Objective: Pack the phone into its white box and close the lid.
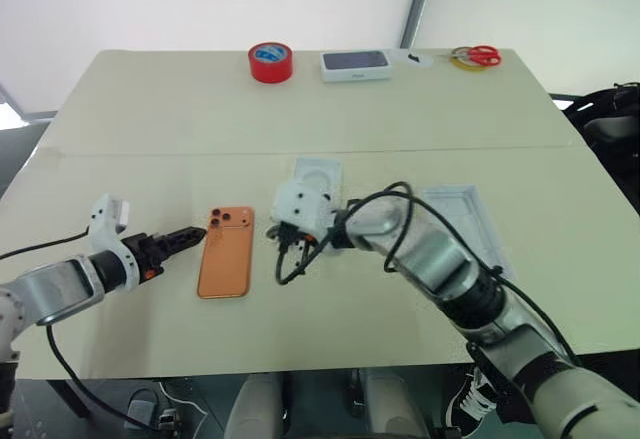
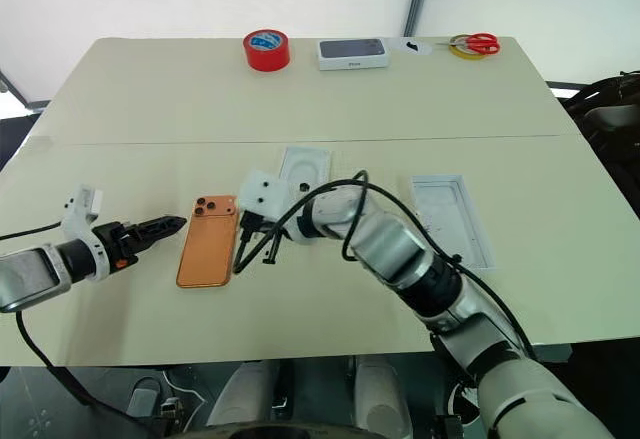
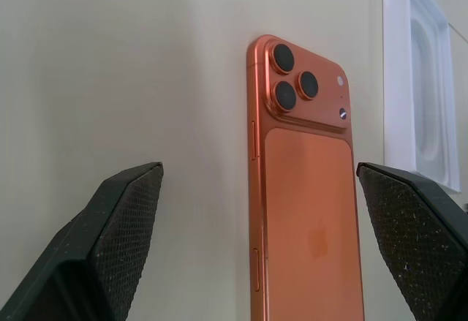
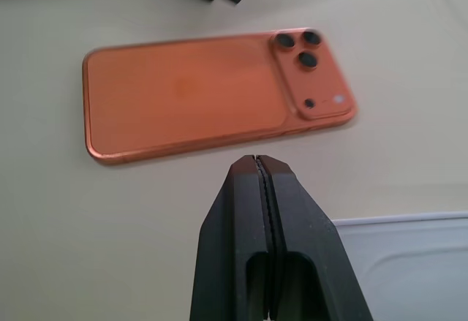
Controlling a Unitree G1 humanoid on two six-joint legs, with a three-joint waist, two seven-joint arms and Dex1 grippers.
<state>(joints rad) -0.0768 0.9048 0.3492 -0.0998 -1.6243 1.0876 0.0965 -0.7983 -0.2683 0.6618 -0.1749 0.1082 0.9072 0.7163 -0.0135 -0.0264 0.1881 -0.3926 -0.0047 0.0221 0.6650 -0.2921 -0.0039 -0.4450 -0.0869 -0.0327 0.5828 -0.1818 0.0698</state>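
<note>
My left jaws (image 1: 196, 235) gape; right jaws (image 4: 261, 171) are pressed together. Between them lies the phone (image 1: 225, 251): stiff, slick, thin. I'd pinch its long edges.

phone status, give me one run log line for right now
phone: flat on table, camera side up, unheld | left fingers: open beside it | right fingers: shut, empty

Silver arms, black cables, white wrist housings

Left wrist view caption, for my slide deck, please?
Open left claw frames the orange phone, lying camera-side up.
</note>
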